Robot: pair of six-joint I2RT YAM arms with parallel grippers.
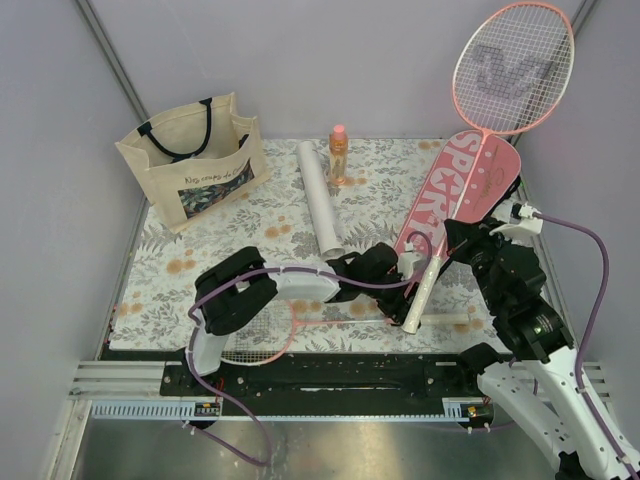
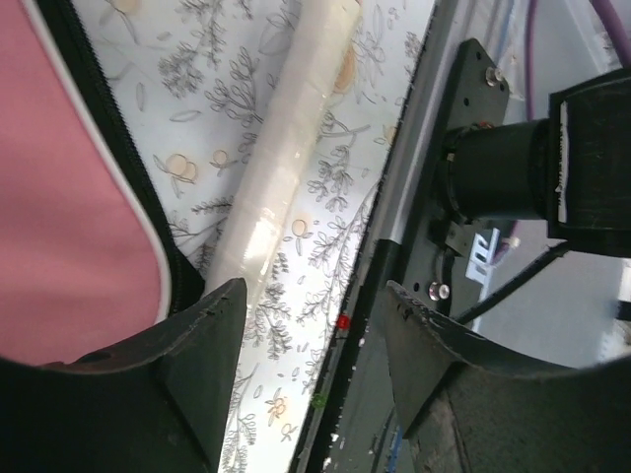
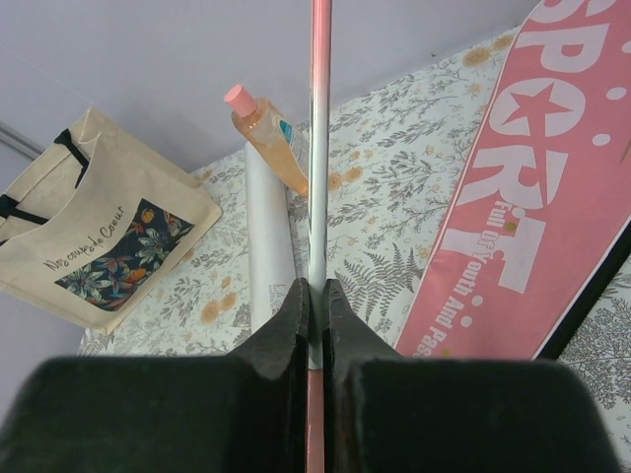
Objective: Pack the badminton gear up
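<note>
My right gripper (image 3: pixel 317 291) is shut on the thin shaft of a pink-framed racket (image 1: pixel 513 68), which stands tilted with its head high at the back right and its white handle (image 1: pixel 423 290) low. The pink "SPORT" cover (image 1: pixel 460 190) lies slanted beneath it. My left gripper (image 2: pixel 314 305) is open at the cover's near end (image 2: pixel 69 197), one finger (image 2: pixel 212 325) by its black zip edge, with only tablecloth and a white racket handle (image 2: pixel 286 148) beyond. A second racket (image 1: pixel 255 335) lies along the front edge, partly under the left arm. The long white tube (image 1: pixel 320 195) lies mid-table.
A beige tote bag (image 1: pixel 190 160) with black straps stands at the back left. An orange bottle with a pink cap (image 1: pixel 339 155) stands by the tube's far end. Grey walls close in on both sides, and the black base rail (image 1: pixel 330 375) runs along the front.
</note>
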